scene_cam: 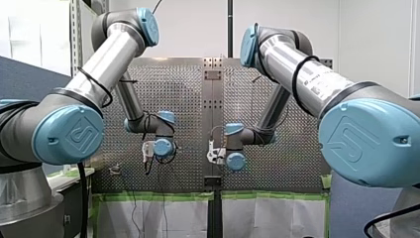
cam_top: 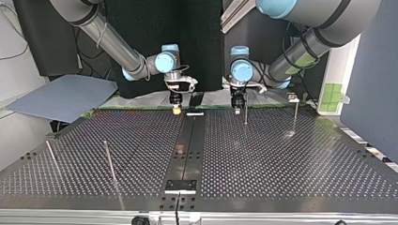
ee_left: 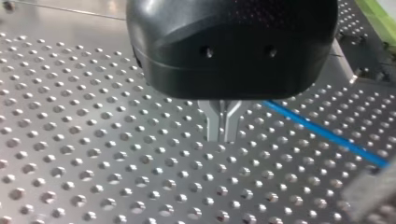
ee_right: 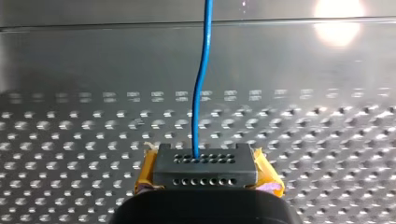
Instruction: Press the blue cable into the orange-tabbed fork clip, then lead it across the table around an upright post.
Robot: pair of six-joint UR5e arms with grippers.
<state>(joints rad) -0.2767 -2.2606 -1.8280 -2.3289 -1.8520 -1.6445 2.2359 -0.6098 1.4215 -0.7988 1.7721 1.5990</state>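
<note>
The right hand [ee_right: 205, 164] is being clenched on the blue cable [ee_right: 201, 84], which is running straight ahead over the table [ee_right: 327, 140]. The left hand [ee_left: 223, 129] is being held closed just beside the cable, perhaps pinching it. No clip is showing clearly. It seems light tension and a low approach are being called for.

The thin blue cable [ee_right: 201, 93] comes out from between my right gripper's [ee_right: 205, 161] yellow pads [ee_right: 145, 172] and runs straight ahead of it. A slanted stretch passes just beside my left gripper [ee_left: 223, 125]. 2 slim upright posts [cam_top: 245, 114] stand near that gripper, 1 just beside it.
</note>
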